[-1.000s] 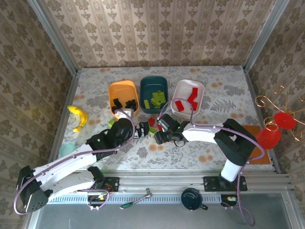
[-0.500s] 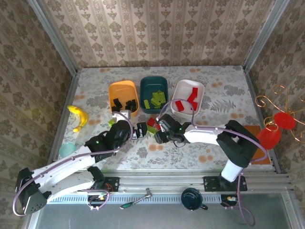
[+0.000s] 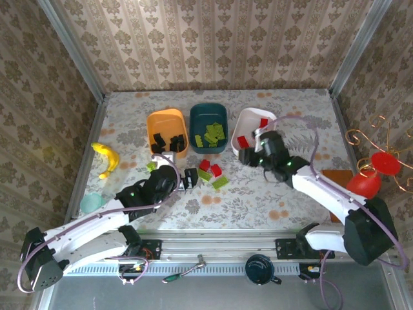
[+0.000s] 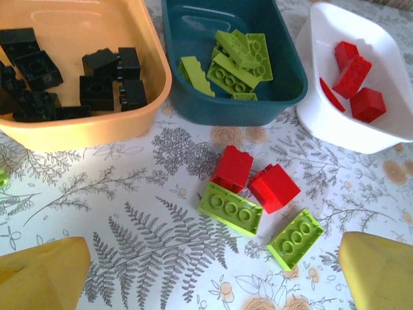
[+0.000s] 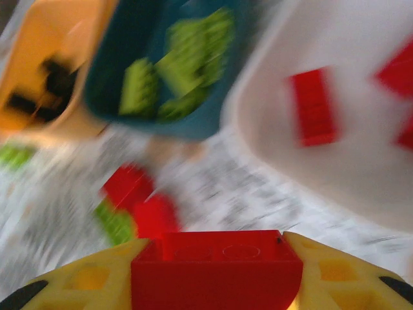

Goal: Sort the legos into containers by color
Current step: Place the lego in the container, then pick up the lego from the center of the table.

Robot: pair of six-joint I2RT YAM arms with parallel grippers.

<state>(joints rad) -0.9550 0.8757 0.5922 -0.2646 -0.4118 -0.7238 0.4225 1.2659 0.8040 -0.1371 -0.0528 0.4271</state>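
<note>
Just beside the near corner of the white tub (image 3: 271,119), my right gripper (image 3: 248,155) is clenched on a red brick (image 5: 217,266), pinched across its side walls with the studded top facing the wrist camera. These legos should handle easily. They are light, rigid and hard-shelled, though smooth enough to squirt out of an off-centre pinch, so I take them square across two flat sides, never on the studs. My left gripper (image 4: 210,261) hovers with its jaws spread wide and nothing in them, above the loose pieces on the table (image 4: 116,194). There I count two red bricks (image 4: 233,169) touching each other and two lime bricks (image 4: 231,208), one against the reds and one just apart. A fifth loose piece, lime (image 3: 151,166), lies by the near corner of the orange tub (image 4: 97,132). Of the three tubs, the white one holds about four red pieces. The teal tub (image 4: 239,113) holds roughly six lime ones, overlapping. The orange tub holds about seven black ones, too clumped for an exact count.
</note>
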